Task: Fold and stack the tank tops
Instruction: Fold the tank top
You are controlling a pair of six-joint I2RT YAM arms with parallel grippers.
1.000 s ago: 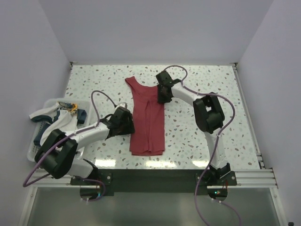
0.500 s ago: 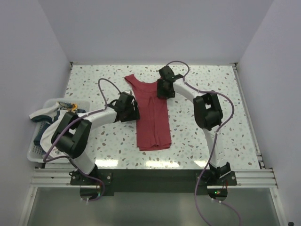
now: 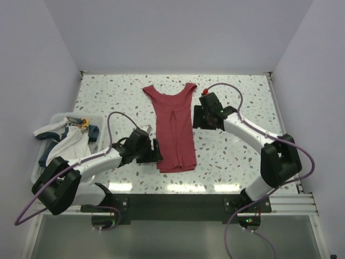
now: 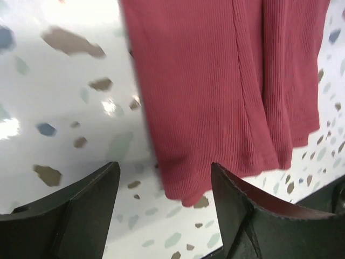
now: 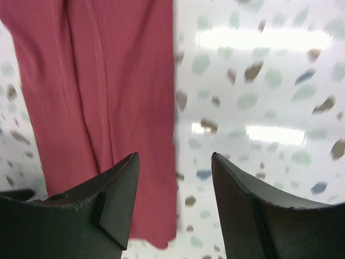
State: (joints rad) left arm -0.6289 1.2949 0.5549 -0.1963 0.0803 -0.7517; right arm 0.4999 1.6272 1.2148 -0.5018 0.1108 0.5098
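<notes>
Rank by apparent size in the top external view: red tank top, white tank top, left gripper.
1. red tank top
2. white tank top, bunched and partly hidden, so it looks smaller
3. left gripper

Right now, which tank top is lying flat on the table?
The dark red tank top: it lies spread out on the speckled table. The white tank top with navy trim is crumpled in the basket at the left.

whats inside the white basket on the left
The white basket holds a crumpled white tank top with navy trim, spilling over its rim. A bit of blue-yellow print shows at the far end. Whatever lies beneath the cloth is covered.
</notes>
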